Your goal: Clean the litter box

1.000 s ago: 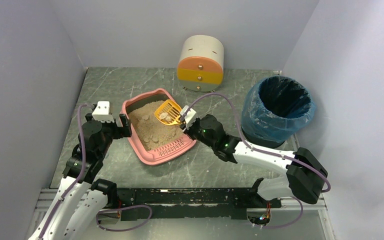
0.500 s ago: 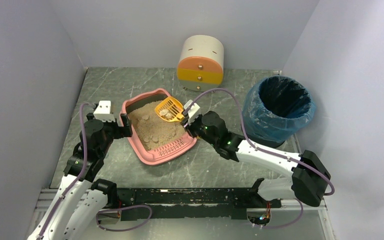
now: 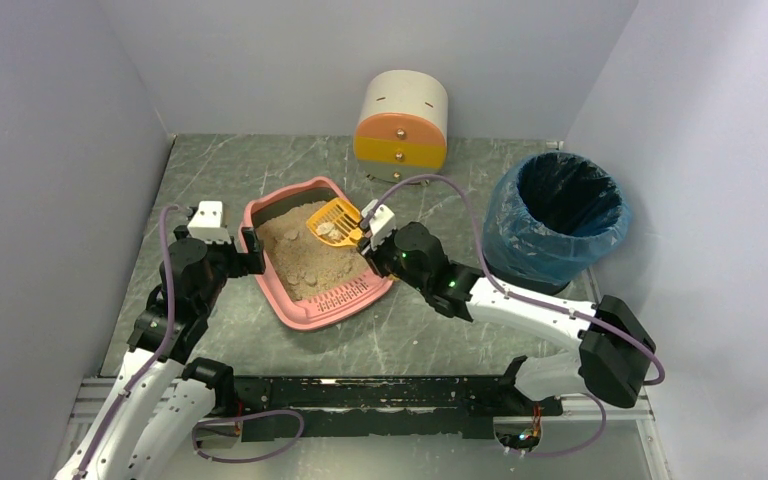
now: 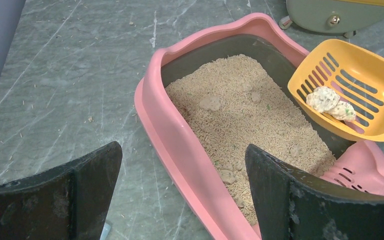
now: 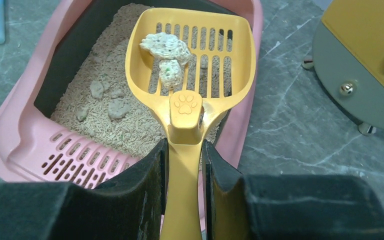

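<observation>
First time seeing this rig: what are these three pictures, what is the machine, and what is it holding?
Two robot arms stand at the near edge of a table. One picture looks down from above and behind them; the other two come from a camera on each wrist, so the dark slabs are gripper fingers. On the table: a pink litter box, a blue-lined bin, a cream-and-orange drawer unit. The right gripper is shut on the handle of a yellow scoop, held over the box with two clumps in it. The left gripper is open and empty, near the box's rim.

arms (image 3: 530,305): white shells, black joints | cables (image 3: 457,195): lilac | claw fingers (image 4: 75,192): black, scuffed | lights (image 3: 405,263): green
</observation>
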Controlling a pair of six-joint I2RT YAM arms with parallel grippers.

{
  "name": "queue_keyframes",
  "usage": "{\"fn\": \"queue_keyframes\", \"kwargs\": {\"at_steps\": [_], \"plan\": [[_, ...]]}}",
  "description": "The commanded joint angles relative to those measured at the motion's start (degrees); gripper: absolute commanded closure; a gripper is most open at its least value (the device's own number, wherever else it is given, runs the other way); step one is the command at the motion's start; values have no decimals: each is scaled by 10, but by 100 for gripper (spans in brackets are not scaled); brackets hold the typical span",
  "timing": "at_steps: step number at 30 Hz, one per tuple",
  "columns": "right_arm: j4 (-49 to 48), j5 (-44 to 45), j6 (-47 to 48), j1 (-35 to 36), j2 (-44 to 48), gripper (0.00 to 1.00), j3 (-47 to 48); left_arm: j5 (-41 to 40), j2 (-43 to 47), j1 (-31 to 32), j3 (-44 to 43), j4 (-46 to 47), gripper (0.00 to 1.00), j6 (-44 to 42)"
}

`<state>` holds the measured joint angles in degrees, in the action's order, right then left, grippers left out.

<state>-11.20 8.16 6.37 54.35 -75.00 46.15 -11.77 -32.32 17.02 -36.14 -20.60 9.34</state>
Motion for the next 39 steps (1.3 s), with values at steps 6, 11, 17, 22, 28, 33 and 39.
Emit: {"fn": "queue_keyframes", "kwargs": {"at_steps": [6, 11, 17, 22, 28, 33, 39], "plan": [[27, 37, -39, 18, -12, 100, 55, 2, 8, -1, 3, 18, 3, -3], [69, 46, -86, 17, -2, 100, 75, 2, 4, -1, 1, 15, 3, -3], [98, 65, -139, 17, 20, 100, 86, 8, 0, -1, 0, 18, 3, -4], [162, 127, -176, 17, 20, 100, 111, 4, 4, -1, 1, 17, 3, -4], [145, 136, -196, 18, 53, 100, 103, 4, 2, -1, 1, 18, 3, -4], [188, 200, -249, 17, 47, 100, 144, 9, -1, -1, 1, 18, 3, -4], [243, 298, -300, 17, 40, 100, 197, 9, -2, -1, 1, 19, 3, -3]]}}
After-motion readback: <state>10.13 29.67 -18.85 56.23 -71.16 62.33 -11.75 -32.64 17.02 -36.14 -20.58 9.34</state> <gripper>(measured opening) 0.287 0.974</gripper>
